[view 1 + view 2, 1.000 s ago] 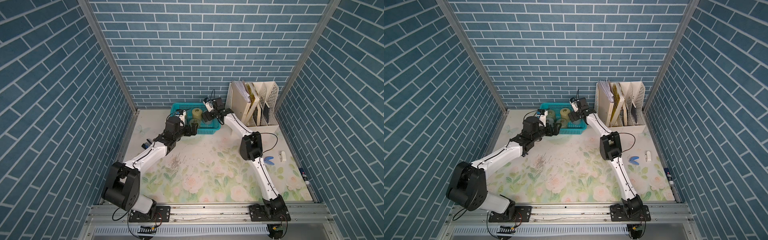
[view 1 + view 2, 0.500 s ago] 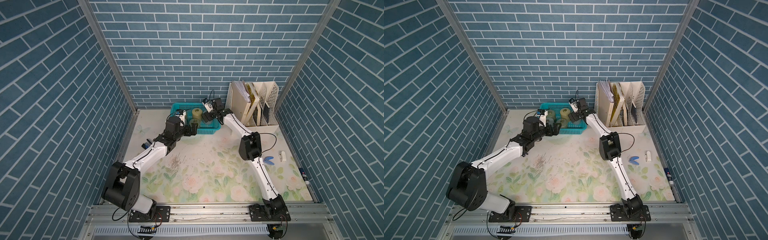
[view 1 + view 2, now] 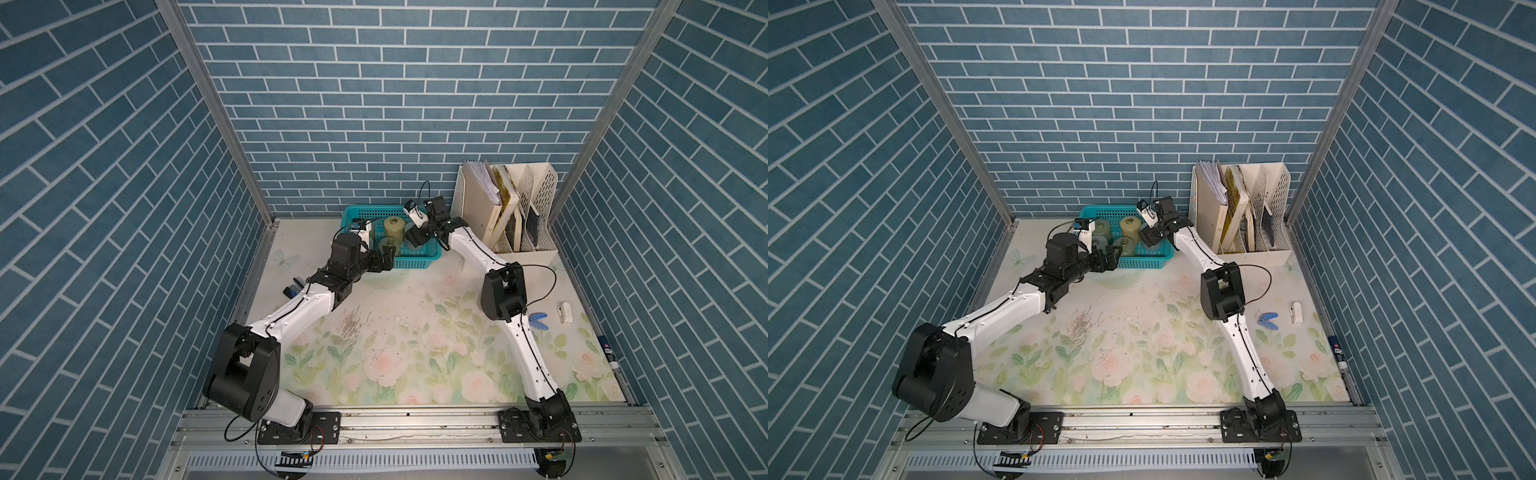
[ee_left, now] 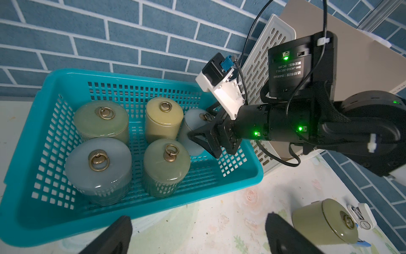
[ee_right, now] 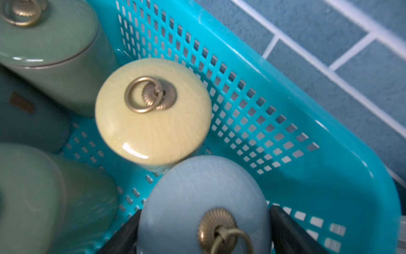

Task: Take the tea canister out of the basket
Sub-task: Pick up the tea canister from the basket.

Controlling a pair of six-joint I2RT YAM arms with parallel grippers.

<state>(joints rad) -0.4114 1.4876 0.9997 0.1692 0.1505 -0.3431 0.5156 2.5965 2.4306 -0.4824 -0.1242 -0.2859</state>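
Between the right tool's [image 5: 203, 214] jaws, in the basket [image 5: 351, 176]: grips the pale blue canister's [image 5: 193, 182] sides for a lift clear.

Pale blue ring-lidded tea canister [image 5: 197, 189], seemingly upright, inside teal lattice basket [image 5: 342, 173]

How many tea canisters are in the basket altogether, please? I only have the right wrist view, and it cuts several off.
Observer: Five are inside the basket, counting the pale blue canister gripped by your right end effector.
Operator: Thank you. Where is the left end effector?
Observer: The left end effector is open, just outside the basket wall nearest the arm bases.
Operator: Is any canister outside the basket?
Observer: Yes, an olive canister lies on its side on the table.
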